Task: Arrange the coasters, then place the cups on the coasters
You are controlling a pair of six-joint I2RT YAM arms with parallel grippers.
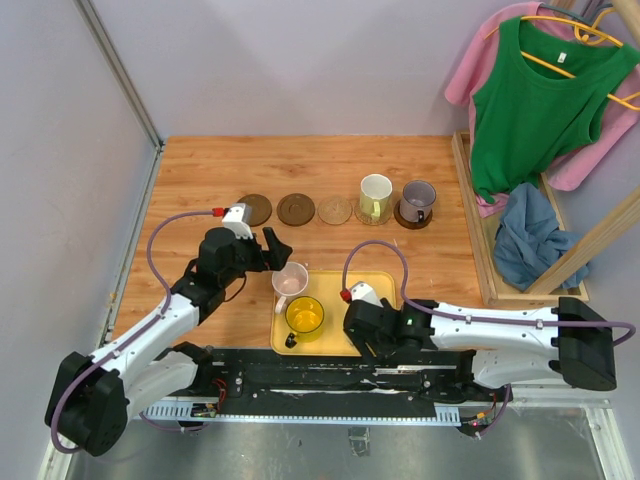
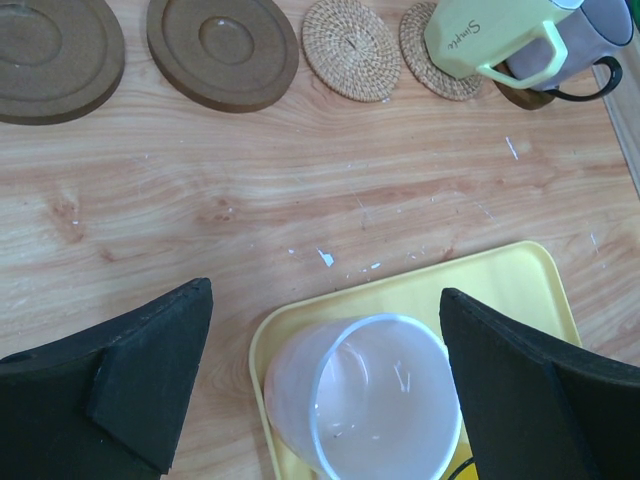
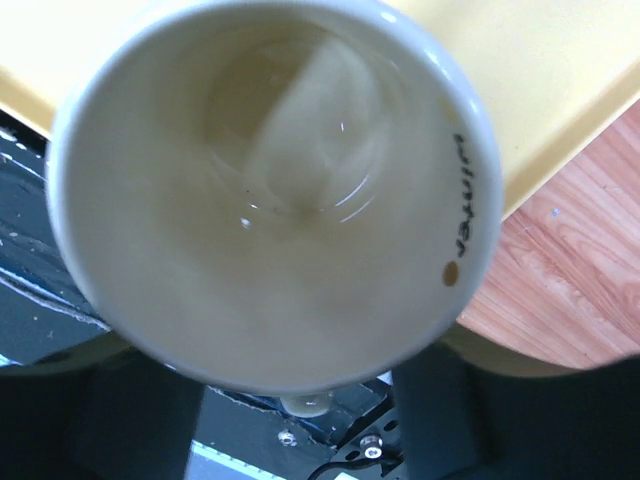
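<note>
pale green cup (image 2: 480, 32): script "Simple" | cream cup (image 3: 270, 190) inner rim: dark lettering "winter"

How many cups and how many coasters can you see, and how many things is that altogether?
Cups: 5 (yellow cup, pink cup, cream cup, pale green cup, grey-purple cup)
Dark brown coasters: 3
Tan coasters: 2
Total: 10

Robot lab: bolted arms (image 1: 150, 330), partition walls (image 1: 60, 150)
</note>
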